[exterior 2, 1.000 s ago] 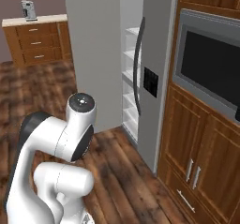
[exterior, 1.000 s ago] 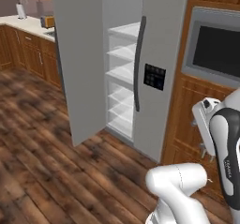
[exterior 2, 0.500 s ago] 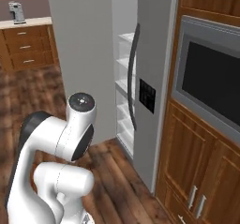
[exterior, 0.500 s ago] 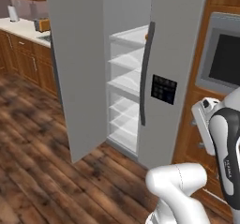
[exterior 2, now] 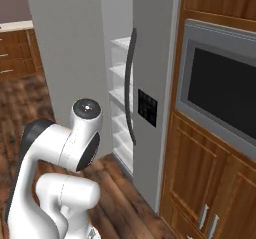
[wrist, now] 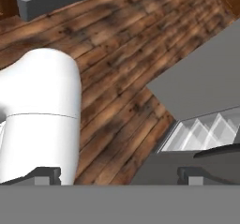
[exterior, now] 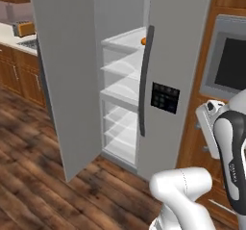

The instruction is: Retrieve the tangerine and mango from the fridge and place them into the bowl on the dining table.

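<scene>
The fridge stands ahead, its left door swung wide open and its right door shut behind a long dark handle. White shelves show inside. A small orange fruit lies on the upper shelf, half behind the handle; I cannot tell whether it is the tangerine or the mango. My gripper is open with nothing between its fingertips, and it looks down at the wooden floor by the fridge's foot. The bowl and the dining table are out of view.
A built-in oven in wooden cabinets is right of the fridge. A counter with a toaster runs at the far left. The open door juts out over the wood floor.
The whole picture has shifted: the base has driven closer to the fridge, which now looms larger. The arm keeps its pose and the gripper stays open.
</scene>
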Controlling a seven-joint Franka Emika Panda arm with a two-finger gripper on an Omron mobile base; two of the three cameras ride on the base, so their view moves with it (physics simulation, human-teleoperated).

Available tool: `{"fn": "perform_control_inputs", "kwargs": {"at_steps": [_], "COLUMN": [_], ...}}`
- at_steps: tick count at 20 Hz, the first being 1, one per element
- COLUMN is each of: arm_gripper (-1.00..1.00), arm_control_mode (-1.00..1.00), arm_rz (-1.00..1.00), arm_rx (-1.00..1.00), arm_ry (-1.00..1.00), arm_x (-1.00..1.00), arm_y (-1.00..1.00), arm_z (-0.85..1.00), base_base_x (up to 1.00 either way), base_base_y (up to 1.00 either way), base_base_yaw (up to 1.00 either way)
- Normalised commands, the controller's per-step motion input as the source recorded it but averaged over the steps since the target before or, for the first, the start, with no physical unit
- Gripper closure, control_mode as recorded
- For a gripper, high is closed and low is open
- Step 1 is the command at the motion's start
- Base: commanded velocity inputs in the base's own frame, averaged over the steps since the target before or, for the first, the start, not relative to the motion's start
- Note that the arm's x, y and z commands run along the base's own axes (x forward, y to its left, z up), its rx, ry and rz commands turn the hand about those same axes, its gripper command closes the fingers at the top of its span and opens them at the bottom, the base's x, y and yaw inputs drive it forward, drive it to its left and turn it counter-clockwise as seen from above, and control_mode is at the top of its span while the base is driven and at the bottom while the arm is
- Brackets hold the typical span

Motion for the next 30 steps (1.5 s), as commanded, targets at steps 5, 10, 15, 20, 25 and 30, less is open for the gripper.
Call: {"fn": "perform_control_inputs", "kwargs": {"at_steps": [5,10,15,20,25,30], "arm_gripper": [-1.0,-1.0,-1.0,-1.0,-1.0,-1.0], "arm_control_mode": [1.0,1.0,1.0,1.0,1.0,1.0], "arm_rz": [0.0,0.0,0.0,0.0,0.0,0.0], "arm_rx": [0.0,0.0,0.0,0.0,0.0,0.0], "arm_ry": [0.0,0.0,0.0,0.0,0.0,0.0], "arm_x": [0.0,0.0,0.0,0.0,0.0,0.0], "arm_y": [0.0,0.0,0.0,0.0,0.0,0.0], "arm_z": [0.0,0.0,0.0,0.0,0.0,0.0], "base_base_x": [0.37,0.36,0.33,0.3,0.29,0.29], "base_base_y": [0.32,0.63,0.69,0.59,0.41,0.27], "base_base_yaw": [-0.28,-0.2,-0.19,-0.2,-0.24,-0.29]}}
